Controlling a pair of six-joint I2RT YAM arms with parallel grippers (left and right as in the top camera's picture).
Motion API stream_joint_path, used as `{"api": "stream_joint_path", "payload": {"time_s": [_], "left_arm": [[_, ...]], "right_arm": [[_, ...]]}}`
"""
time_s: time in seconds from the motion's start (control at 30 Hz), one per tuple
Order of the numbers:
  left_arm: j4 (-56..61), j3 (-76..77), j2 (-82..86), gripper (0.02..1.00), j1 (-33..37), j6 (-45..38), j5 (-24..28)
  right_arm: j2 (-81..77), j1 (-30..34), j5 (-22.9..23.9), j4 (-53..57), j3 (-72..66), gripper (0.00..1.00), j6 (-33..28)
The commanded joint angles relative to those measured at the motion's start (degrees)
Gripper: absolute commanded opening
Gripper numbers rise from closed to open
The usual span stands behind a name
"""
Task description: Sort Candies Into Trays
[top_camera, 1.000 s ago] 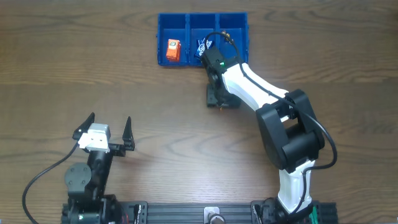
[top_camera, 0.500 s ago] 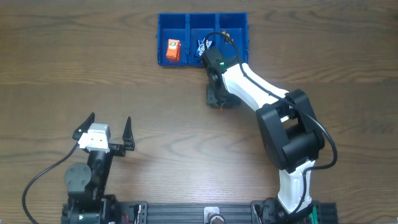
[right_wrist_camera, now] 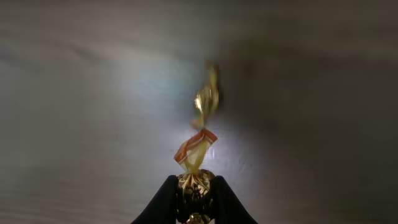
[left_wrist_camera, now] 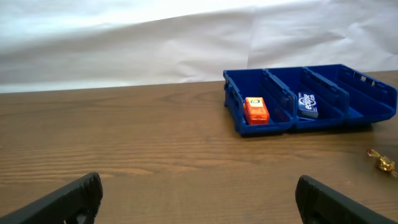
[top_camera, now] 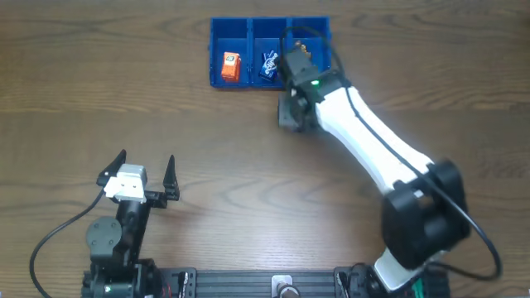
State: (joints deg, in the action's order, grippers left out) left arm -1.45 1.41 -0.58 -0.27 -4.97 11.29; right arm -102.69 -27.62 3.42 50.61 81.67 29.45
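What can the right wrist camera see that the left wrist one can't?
Right wrist view: the right gripper shut on a gold-wrapped candy. Left wrist view: the blue tray, with an orange candy in an end compartment and a blue candy in the middle one, and the open left gripper. Both: the wooden table. A gold wrapper lies at the left wrist view's edge; same candy or not, I cannot tell.

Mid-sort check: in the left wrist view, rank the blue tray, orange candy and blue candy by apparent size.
1. blue tray, by far the largest.
2-3. orange candy and blue candy: nearly alike. The orange one looks slightly bigger, but it is too close to rank firmly.
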Motion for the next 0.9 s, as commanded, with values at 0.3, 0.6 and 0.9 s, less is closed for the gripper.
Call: {"api": "stream_joint_path", "payload": {"time_s": [0.3, 0.6, 0.9], "left_arm": [[-1.9, -1.1, 0.3, 0.998, 0.2, -0.8, 0.8], [-1.9, -1.1, 0.3, 0.998, 0.2, -0.8, 0.8], [-1.9, -1.1, 0.3, 0.998, 0.2, -0.8, 0.8]], "right_arm": [[-1.9, 9.0, 5.6, -28.9, 5.6, 0.036, -12.0], [-8.9, 9.3, 13.5, -33.8, 5.6, 0.036, -13.7], [-9.5, 9.2, 13.2, -32.9, 5.6, 0.614, -13.7]]}}
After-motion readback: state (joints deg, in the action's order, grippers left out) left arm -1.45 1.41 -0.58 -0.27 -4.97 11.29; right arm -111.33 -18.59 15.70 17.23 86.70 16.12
